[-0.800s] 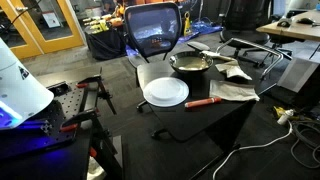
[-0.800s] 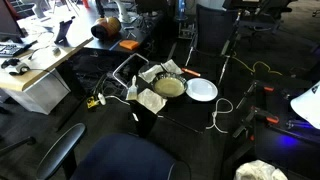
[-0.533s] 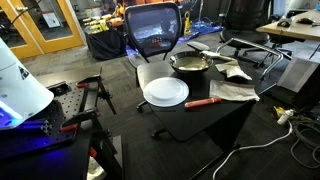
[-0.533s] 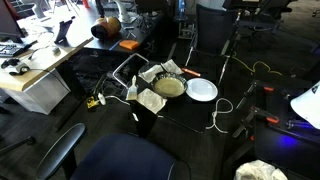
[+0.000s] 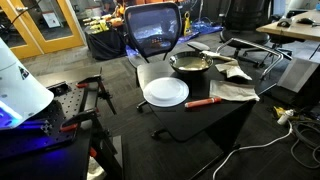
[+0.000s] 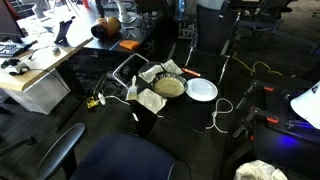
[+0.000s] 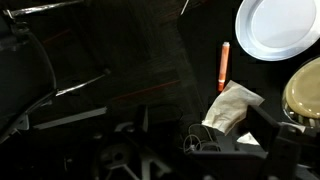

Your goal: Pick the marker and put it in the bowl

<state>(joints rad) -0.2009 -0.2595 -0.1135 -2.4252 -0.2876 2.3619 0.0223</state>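
A black table (image 5: 176,111) is seen in both exterior views, with a black chair (image 5: 153,30) behind it in an exterior view. A big white plate (image 5: 165,92) is laid flat on the table. The bowl (image 5: 190,64), dark and shiny, is set just beside the plate. Two pale cloths (image 5: 233,92) are spread near the bowl. The marker (image 5: 203,101) is found flat on the table, outside the bowl, between the plate and one cloth, with nothing on top of it. Only a part of the bowl is shown at the edge of the wrist view. The claw (image 7: 272,140) is seen there, as dark shapes, and it is wide open.
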